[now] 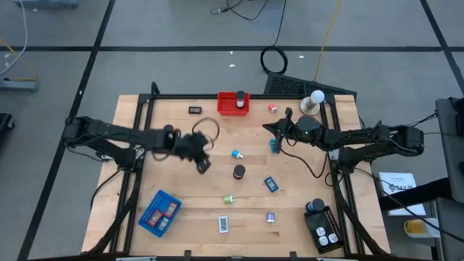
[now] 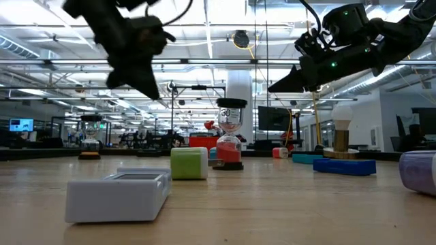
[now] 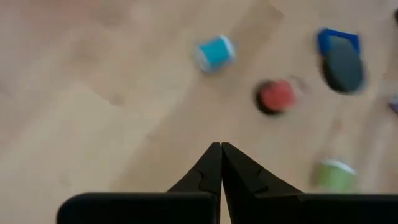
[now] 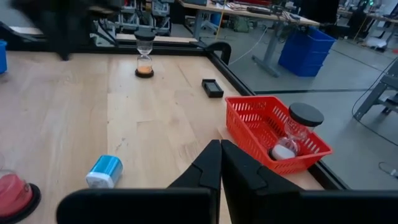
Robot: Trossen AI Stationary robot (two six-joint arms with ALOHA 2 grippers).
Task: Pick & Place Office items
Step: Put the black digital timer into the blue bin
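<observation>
Small office items lie scattered on the wooden table (image 1: pixel 181 134): a blue spool (image 1: pixel 237 154) (image 3: pixel 214 53), a red-and-black sand timer (image 1: pixel 238 172) (image 3: pixel 275 96), a blue block (image 1: pixel 271 184), a green bit (image 1: pixel 229 199) (image 2: pixel 189 163), a purple bit (image 1: pixel 270 217) and a white-labelled rectangle (image 1: pixel 223 224) (image 2: pixel 119 197). My left gripper (image 1: pixel 204 166) (image 3: pixel 221 146) hangs shut and empty above the table, left of the spool and timer. My right gripper (image 1: pixel 269 129) (image 4: pixel 220 143) is shut and empty too, held above the table near the red tray (image 1: pixel 233 103) (image 4: pixel 277 134).
The red tray at the far edge holds a black-capped sand timer (image 4: pixel 292 134). A blue tray (image 1: pixel 160 212) sits near left and a black tray (image 1: pixel 322 226) near right. At the far right stands a white ball on a stand (image 1: pixel 313 101). A small black piece (image 1: pixel 195 109) lies at the far left.
</observation>
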